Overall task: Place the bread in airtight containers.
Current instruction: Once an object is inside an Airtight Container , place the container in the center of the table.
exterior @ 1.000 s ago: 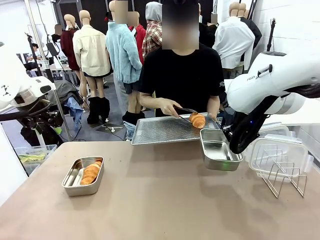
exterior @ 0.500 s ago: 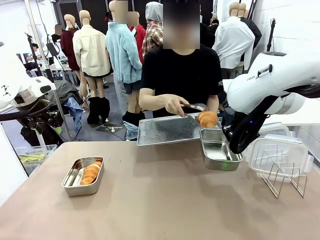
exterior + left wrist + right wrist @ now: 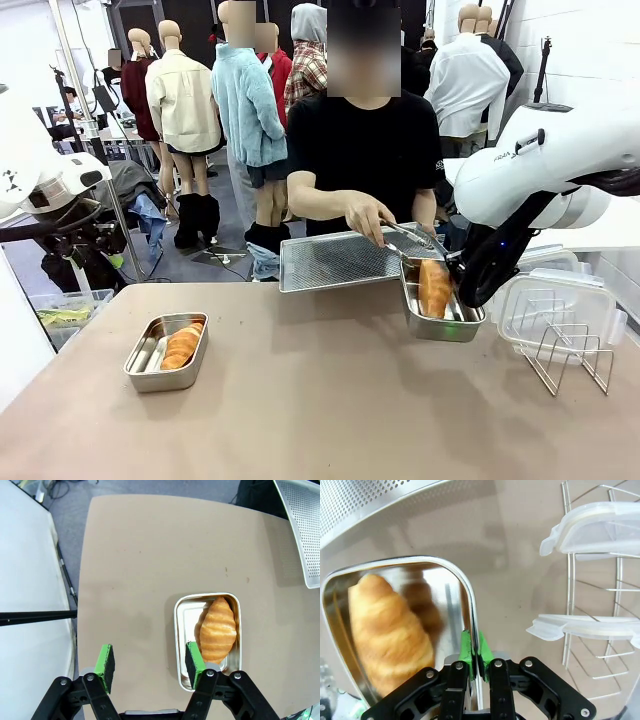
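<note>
Clearly the loading looks close to done: each pan has a piece of bread in it, and neither pan has a lid on yet.

The table (image 3: pixel 320 400) is bare across its middle between the two pans, so an arm has wide room to swing there. At the far side the person holds the perforated tray (image 3: pixel 330 262), whose near corner comes close behind the right container (image 3: pixel 435 330). The wire rack (image 3: pixel 570 355) stands at the right, just beside that pan, so the gap there is narrow. The two clear lids (image 3: pixel 600 525) are propped in it.

The left container (image 3: pixel 150 375) lies well apart toward the left side, with a ridged roll (image 3: pixel 182 346) lengthways inside. In the right container a second roll (image 3: pixel 434 288) is going in, with the person's tongs (image 3: pixel 405 240) at its top. Whether it has been let go I cannot tell.

The right gripper (image 3: pixel 474 652) is clamped tight on that pan's side wall, one pad inside and one outside. The left gripper (image 3: pixel 149 660) hangs high to the left of the left container, spread wide and holding nothing.

What remains, I judge, is fetching the lids and snapping them on.
</note>
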Robot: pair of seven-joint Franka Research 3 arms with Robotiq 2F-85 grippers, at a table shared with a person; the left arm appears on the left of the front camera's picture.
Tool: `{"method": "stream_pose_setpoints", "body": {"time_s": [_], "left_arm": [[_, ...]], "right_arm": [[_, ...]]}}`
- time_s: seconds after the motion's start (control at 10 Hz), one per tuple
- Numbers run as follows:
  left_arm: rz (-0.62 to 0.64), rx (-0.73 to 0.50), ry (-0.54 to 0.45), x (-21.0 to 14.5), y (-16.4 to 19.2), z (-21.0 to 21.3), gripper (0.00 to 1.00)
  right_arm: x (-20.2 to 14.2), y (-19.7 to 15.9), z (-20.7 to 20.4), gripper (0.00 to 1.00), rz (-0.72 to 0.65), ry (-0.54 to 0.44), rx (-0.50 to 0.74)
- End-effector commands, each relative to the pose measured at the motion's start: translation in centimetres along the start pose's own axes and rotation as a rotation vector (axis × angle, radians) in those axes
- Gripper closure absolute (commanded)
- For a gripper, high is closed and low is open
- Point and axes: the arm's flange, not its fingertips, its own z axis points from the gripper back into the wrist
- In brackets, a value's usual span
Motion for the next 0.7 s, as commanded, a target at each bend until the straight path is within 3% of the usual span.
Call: {"method": "stream_pose_setpoints", "body": {"time_s": [0.0,0.6], "left_arm": [[0.006,-0.001,-0.002,-0.07,0.05,-0.02,0.26],[0.006,-0.001,-0.002,-0.07,0.05,-0.02,0.26]], "right_arm": [[0.04,0.01,0.17,1.0,-0.001,-0.005,0.003],[0.04,0.01,0.17,1.0,-0.001,-0.005,0.003]]}}
